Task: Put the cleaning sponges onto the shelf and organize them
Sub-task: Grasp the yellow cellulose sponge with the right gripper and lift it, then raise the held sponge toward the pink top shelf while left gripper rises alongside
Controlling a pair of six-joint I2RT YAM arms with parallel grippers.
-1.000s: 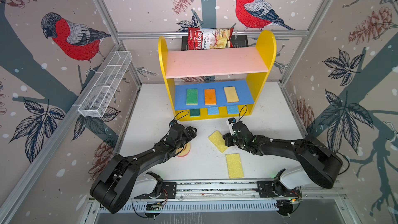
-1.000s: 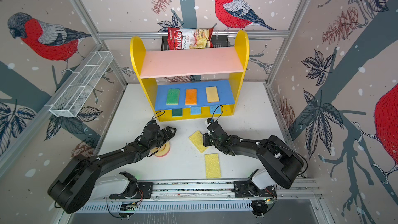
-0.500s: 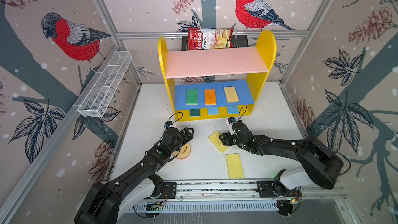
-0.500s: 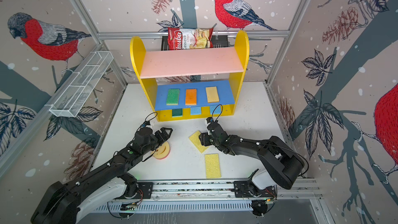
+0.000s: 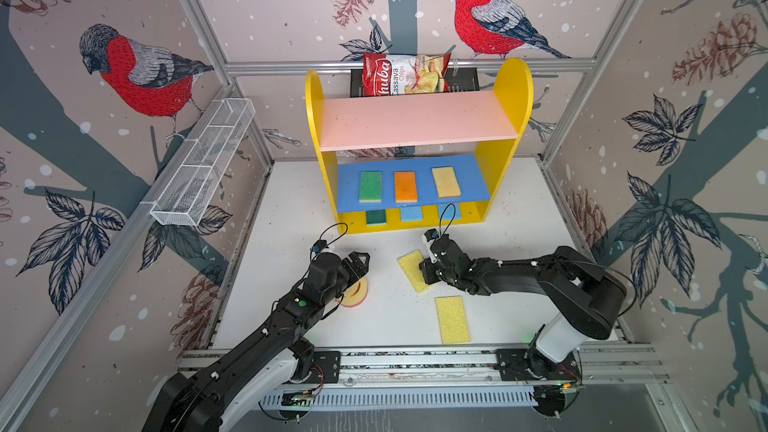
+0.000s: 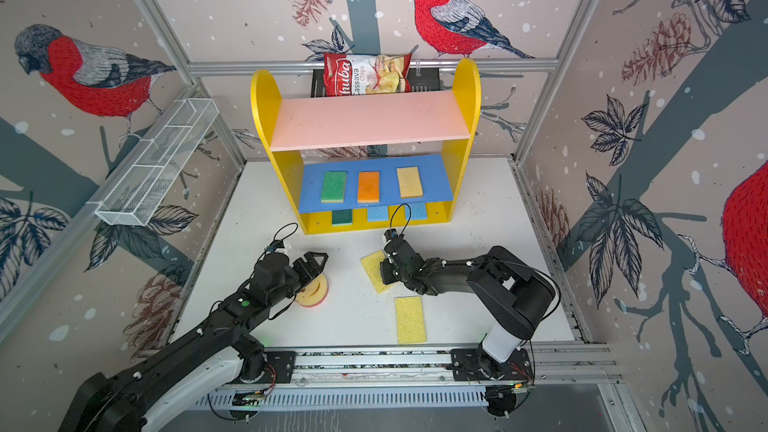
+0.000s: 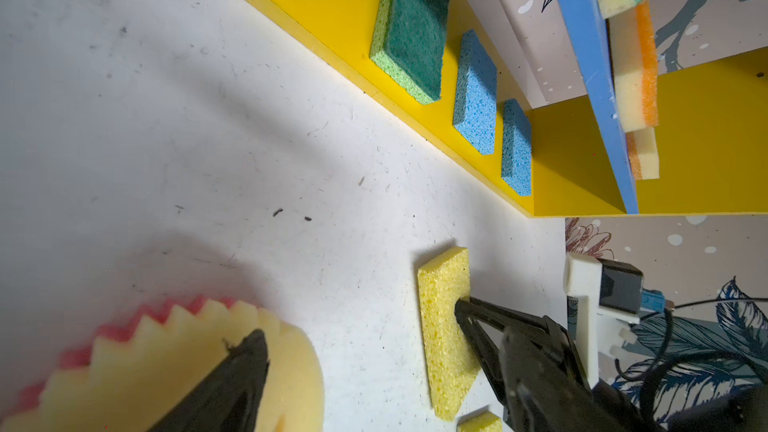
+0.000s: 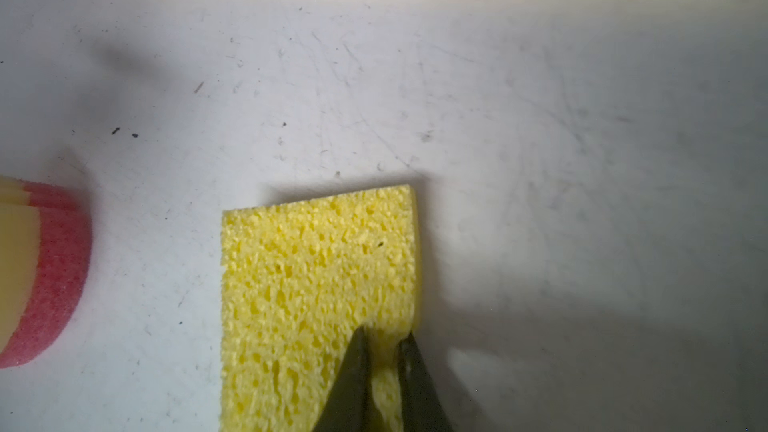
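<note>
Right gripper [image 8: 385,331] — newly tight on sponge [image 8: 307,268]

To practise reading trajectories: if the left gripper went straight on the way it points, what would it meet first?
Most likely the table just beyond the round yellow-pink sponge: the left gripper, open, slants down over its far edge. Depth is unclear.

sponges [image 5: 405,187]: 9 (one round) | shelf [image 5: 419,120]: 1 | chips bag [image 5: 401,74]: 1 | baskets [image 5: 203,168]: probably 2
</note>
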